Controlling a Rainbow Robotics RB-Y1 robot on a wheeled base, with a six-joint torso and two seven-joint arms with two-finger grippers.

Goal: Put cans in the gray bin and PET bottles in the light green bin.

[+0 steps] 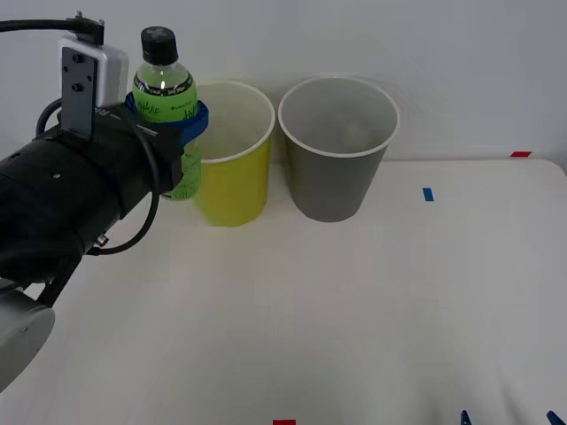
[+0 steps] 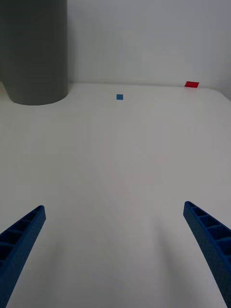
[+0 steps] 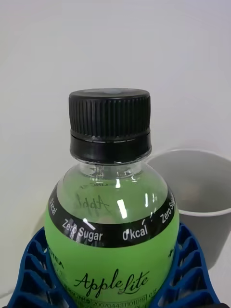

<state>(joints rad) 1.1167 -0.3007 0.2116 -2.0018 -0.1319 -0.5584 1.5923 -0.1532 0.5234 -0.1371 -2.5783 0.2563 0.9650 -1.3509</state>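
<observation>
My left gripper (image 1: 168, 119) is shut on the PET bottle (image 1: 163, 88), a clear bottle with a bright green label and a dark cap, held upright and raised just left of the light green bin (image 1: 232, 177). In the left wrist view the bottle (image 3: 111, 231) sits between my blue fingers (image 3: 36, 269), with the gray bin (image 3: 204, 192) behind it. The gray bin (image 1: 337, 168) stands right of the lime one. My right gripper (image 2: 115, 255) is open low over the bare table, its fingertips (image 1: 463, 417) at the front edge; the gray bin (image 2: 33, 53) lies ahead of it.
Both bins stand at the back of the white table (image 1: 354, 310), close to the wall. Small tape marks lie on the table: blue (image 1: 428, 194), red (image 1: 520, 154) at the far right and red (image 1: 283, 422) at the front edge.
</observation>
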